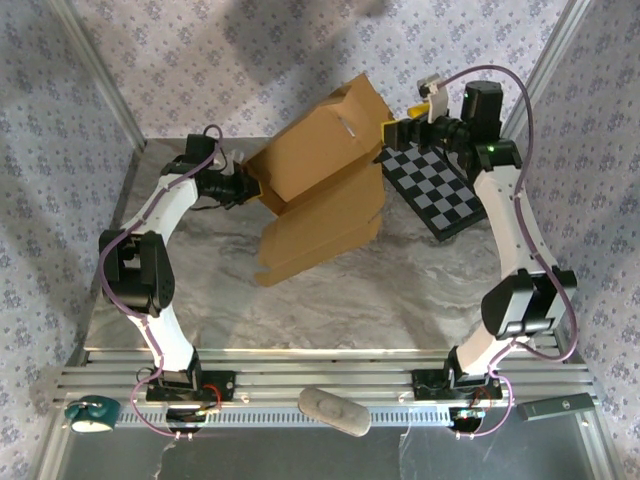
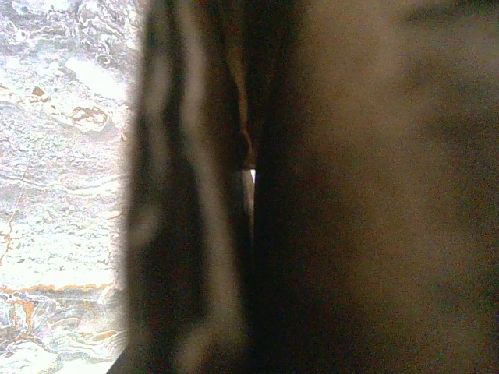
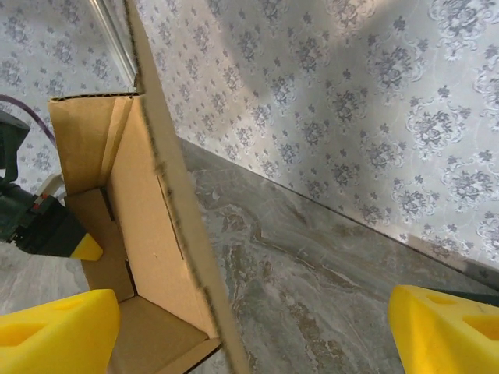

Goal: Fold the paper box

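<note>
**A:** Which step is this?
**B:** Mid-fold, seemingly. The left gripper [image 1: 248, 188] pinches the left edge of the tan corrugated cardboard box [image 1: 320, 160], which is raised and tilted above the grey marbled table [image 1: 400, 290].
**A:** And next?
**B:** The right gripper [image 1: 392, 130] has its yellow fingers [image 3: 58, 327] spread with a box wall between them. Closing on that wall looks due.

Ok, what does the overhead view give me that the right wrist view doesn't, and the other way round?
Overhead adds both whole arms, the checkerboard panel on the table, and the outside of the raised, tilted box. The right wrist view adds the box's inside walls and the right pincer open, yellow fingertips wide apart with a wall's edge between them. Both share the box, the left pincer shut on its edge, the marbled table and the patterned wallpaper.
</note>
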Robot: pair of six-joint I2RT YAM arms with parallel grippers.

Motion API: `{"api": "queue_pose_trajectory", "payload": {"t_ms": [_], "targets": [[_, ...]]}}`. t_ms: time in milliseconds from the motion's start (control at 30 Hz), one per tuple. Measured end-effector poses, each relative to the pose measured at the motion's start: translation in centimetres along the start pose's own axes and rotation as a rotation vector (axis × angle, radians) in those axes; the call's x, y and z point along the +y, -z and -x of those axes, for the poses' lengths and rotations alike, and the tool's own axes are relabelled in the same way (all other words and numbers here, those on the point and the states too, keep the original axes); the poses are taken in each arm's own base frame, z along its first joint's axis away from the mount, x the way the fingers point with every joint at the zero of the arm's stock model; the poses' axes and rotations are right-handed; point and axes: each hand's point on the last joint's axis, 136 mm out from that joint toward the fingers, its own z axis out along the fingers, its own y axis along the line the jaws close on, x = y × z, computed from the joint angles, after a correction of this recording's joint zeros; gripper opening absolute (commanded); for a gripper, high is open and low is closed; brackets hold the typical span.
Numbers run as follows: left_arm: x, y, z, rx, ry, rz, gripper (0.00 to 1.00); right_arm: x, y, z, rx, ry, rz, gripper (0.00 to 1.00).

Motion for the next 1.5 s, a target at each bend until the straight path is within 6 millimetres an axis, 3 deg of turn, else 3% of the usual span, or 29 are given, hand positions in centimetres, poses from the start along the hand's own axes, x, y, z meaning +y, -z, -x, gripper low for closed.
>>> {"api": "queue_pose_trajectory", "payload": {"t_ms": [133,233,467,767,1000,1500], "targets": [[0.0,0.0,-0.3,0.010,0.002,0.001,0.00,1.2,-1.3,-0.4,0.034,0.019,0.031,0.83],[-0.1,-0.1,-0.4,0.015,-0.004,0.000,0.00,2.3,-2.4,-0.6,0.056,0.039,0.044,0.72],[-0.1,-0.3,-1.2,0.041,-0.013,0.008,0.00,2.1,-3.0,-0.8,0.087,0.051,0.002,0.00],[1.0,-0.5,-1.7,0.049,0.022,0.043,0.00,4.6,-2.6,-1.0,0.130,0.056,-0.031,0.00],[2.0,-1.4,-2.2,0.048,0.063,0.044,0.13,5.5,-2.4,-1.8,0.164,-0.021,-0.016,0.00],[1.9,-2.1,0.0,-0.055,0.096,0.009,0.22,7.1,-2.0,-1.9,0.184,-0.182,0.055,0.00]]}}
